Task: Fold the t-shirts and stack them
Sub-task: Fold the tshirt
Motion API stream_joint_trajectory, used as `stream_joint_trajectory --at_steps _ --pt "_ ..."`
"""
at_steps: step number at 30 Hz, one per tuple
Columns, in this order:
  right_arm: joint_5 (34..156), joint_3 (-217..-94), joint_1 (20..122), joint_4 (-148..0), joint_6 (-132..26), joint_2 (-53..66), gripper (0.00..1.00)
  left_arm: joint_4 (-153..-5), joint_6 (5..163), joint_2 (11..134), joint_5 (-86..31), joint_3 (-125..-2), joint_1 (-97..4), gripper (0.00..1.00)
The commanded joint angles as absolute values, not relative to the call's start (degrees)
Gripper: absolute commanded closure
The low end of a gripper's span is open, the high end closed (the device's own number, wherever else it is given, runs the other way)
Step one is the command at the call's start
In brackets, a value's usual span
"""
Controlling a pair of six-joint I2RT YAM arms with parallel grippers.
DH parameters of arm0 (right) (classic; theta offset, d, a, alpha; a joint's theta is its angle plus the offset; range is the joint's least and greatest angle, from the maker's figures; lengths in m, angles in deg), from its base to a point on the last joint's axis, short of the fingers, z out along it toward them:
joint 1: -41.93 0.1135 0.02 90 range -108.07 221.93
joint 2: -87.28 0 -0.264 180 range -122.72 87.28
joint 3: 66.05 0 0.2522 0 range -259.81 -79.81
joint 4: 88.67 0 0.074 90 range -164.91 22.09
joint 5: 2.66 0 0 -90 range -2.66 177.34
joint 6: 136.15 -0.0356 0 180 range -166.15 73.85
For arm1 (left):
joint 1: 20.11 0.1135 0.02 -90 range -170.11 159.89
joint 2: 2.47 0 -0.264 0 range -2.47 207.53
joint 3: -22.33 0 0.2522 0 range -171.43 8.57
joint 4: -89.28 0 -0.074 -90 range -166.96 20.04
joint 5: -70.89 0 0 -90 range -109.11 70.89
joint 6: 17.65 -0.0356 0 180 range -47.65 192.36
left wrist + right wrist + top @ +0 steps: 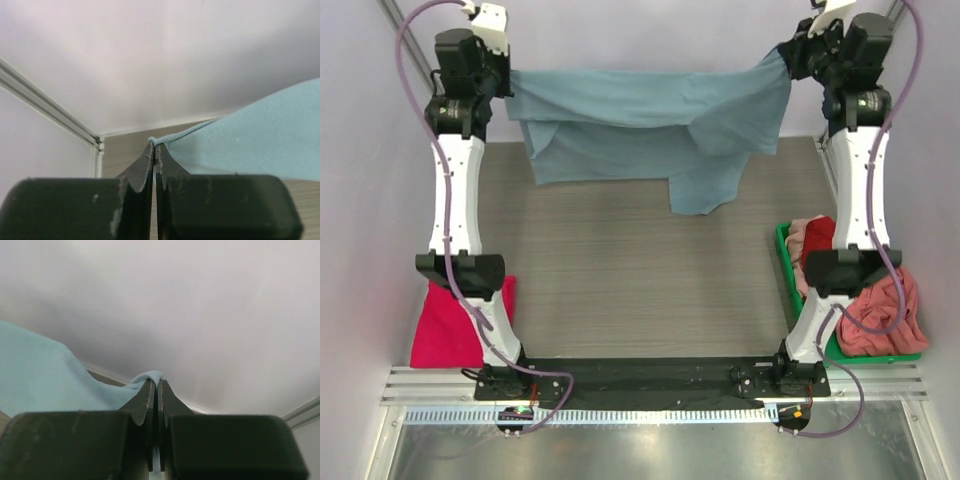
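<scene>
Cloth of grey-blue t-shirt (650,120) hangs softly creased.

Pale walls (350,200), grey wood-grain table (620,280), aluminium rail (425,385)

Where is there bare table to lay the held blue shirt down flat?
The wide bare tabletop between the left arm and right arm, from the hanging grey-blue t-shirt to the base rail, is free. Crowded: near left, the magenta t-shirt; right edge, the green bin heaped with more t-shirts.

Black fingers (142,172), white arm links (463,200), black joints (460,270), purple cables (403,75).
</scene>
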State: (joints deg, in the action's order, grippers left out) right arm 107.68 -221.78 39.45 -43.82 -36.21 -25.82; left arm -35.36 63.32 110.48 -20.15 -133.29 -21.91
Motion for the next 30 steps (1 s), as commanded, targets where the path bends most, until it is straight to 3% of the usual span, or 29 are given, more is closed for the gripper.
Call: stream_joint_trajectory --at_steps 1,7,13,22,30 --pt "108.4 -216.3 38.9 -49.7 -35.8 -13.0 0.99 -37.3 61.2 101.9 -19.6 -136.8 -21.5 1.0" --pt "107.0 -199.2 38.9 -59.1 -33.2 5.3 0.99 -35.7 60.7 94.1 -19.6 -136.6 -21.5 1.0" --pt "106.0 -198.0 38.9 -59.4 -33.9 15.6 0.99 -34.3 58.9 87.2 -19.9 -136.2 -21.5 1.0" --pt "102.8 -198.5 38.9 -59.9 -31.7 15.6 0.99 -34.1 55.8 84.0 -19.6 -130.3 -21.5 1.0" --pt "103.5 -176.6 38.9 -67.2 -30.8 14.3 0.99 -34.0 56.0 86.0 -23.1 -108.0 -21.5 1.0"
